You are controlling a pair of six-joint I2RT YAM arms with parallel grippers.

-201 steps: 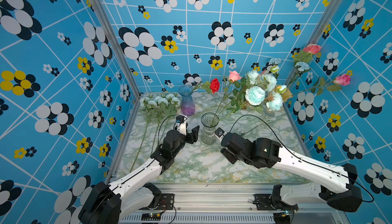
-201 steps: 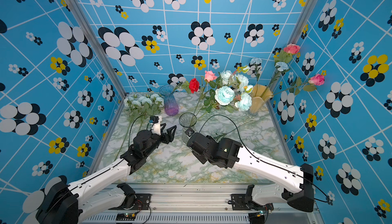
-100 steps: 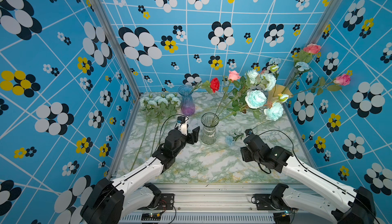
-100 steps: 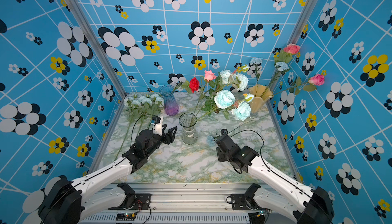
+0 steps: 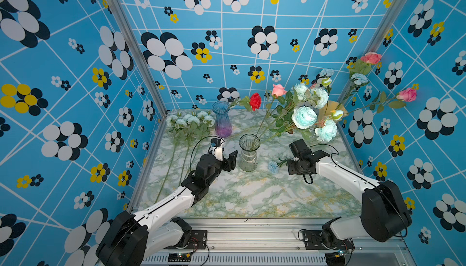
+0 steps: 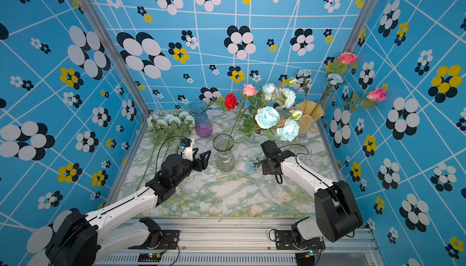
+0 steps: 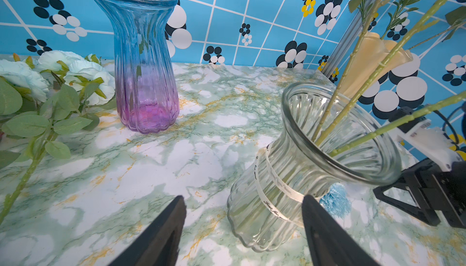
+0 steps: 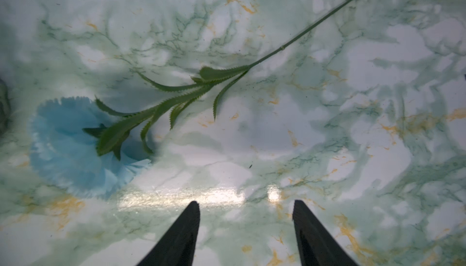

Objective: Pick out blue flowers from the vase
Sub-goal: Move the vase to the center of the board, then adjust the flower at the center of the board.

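Observation:
The clear glass vase [image 5: 249, 152] [image 6: 224, 155] [image 7: 315, 166] stands mid-table with several stems leaning right. They carry large blue flowers [image 5: 303, 117] [image 6: 267, 117] and a pink rose [image 5: 278, 90]. One small blue carnation [image 5: 272, 166] [image 6: 250, 167] [image 8: 75, 146] [image 7: 335, 199] lies on the marble right of the vase. My right gripper [image 5: 293, 167] [image 6: 268, 167] [image 8: 246, 203] hangs open above the table beside its stem, holding nothing. Just left of the vase, my left gripper [image 5: 227, 155] [image 6: 199, 155] [image 7: 243, 199] is open and empty.
More pale blue flowers [image 5: 191, 120] [image 7: 75, 70] lie along the table's left edge. A blue-purple vase [image 5: 222, 122] [image 7: 146, 75] with a red rose [image 5: 255, 101] stands behind. A yellow vase [image 6: 309, 116] at back right holds pink roses and small blue blooms.
My right arm has swung from beside the clear vase to the right and down to the small blue carnation, which lies on the table. Some of the bouquet's blue flowers sank lower. The left arm stayed put.

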